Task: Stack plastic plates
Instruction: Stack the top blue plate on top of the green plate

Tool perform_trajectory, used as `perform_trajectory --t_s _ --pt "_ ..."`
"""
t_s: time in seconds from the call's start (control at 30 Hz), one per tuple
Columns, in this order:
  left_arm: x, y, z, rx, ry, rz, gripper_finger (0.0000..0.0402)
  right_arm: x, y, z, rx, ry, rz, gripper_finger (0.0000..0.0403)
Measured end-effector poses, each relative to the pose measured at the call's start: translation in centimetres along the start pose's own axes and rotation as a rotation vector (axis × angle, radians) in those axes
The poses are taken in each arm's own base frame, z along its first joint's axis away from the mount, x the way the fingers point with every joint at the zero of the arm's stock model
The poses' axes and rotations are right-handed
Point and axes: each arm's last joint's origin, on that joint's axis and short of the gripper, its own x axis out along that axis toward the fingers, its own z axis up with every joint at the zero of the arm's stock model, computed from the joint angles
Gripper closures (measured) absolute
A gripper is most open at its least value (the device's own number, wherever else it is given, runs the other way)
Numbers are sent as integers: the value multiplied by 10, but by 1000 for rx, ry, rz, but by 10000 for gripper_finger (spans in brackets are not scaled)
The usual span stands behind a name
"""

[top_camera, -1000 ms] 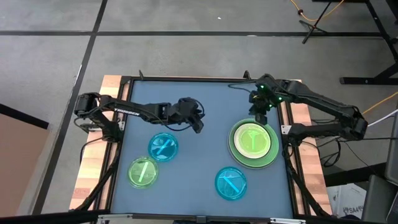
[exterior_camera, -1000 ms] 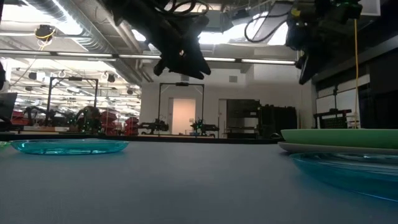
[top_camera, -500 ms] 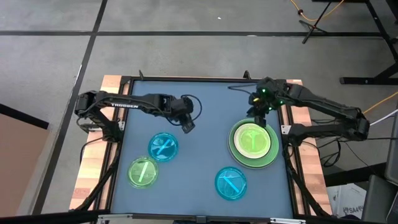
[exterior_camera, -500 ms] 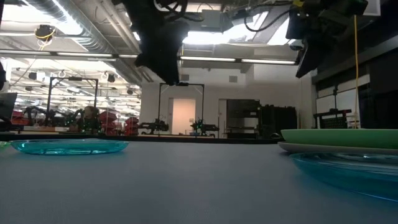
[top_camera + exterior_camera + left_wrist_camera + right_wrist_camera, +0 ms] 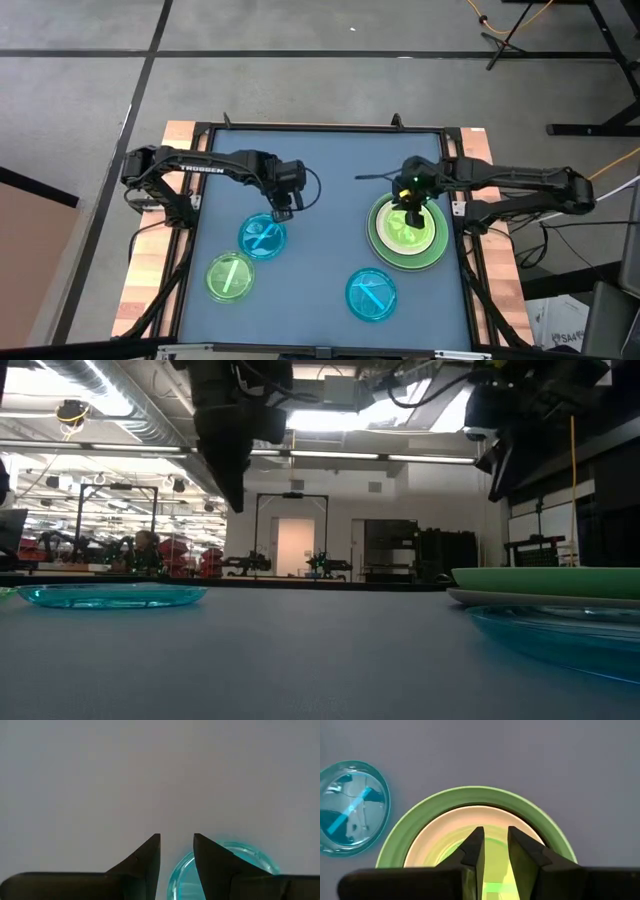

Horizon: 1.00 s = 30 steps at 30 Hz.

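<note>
A stack of plates lies at the table's right: a large grey one at the bottom, then light green, then white, with a small translucent green one on top. No black plate shows. Two small blue plates and one small green plate lie flat and apart. My left gripper hangs above the far edge of the left blue plate, fingers a narrow gap apart. My right gripper hovers over the stack, its fingers also narrowly open.
The blue-grey table mat is bare along its far edge and down the middle. A dark raised frame runs round the mat, with wooden boards at the left and right sides. In the low view both arms hang well above the table.
My left gripper has swung from the table's middle toward the left and slightly nearer, and has tipped down over the left blue plate. My right gripper has moved toward the near edge, from beyond the stack's far rim to above the stack. The plates have stayed in place.
</note>
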Motion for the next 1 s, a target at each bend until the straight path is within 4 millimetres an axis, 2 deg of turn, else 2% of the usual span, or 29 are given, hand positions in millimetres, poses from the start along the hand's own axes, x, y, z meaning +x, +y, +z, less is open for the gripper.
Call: perform_trajectory --t_s 0.3,0.5,0.77,1.0 --pt "0 0 -1 139 9 -10 292 4 16 -1 -48 14 17 329" --pt "0 -2 -1 250 9 -85 292 5 28 2 -56 -12 49 329" --pt "1 -3 -1 312 7 -112 292 6 45 2 -125 -30 98 329" --pt "24 -1 -19 375 63 -136 292 7 55 2 -169 -34 126 329"
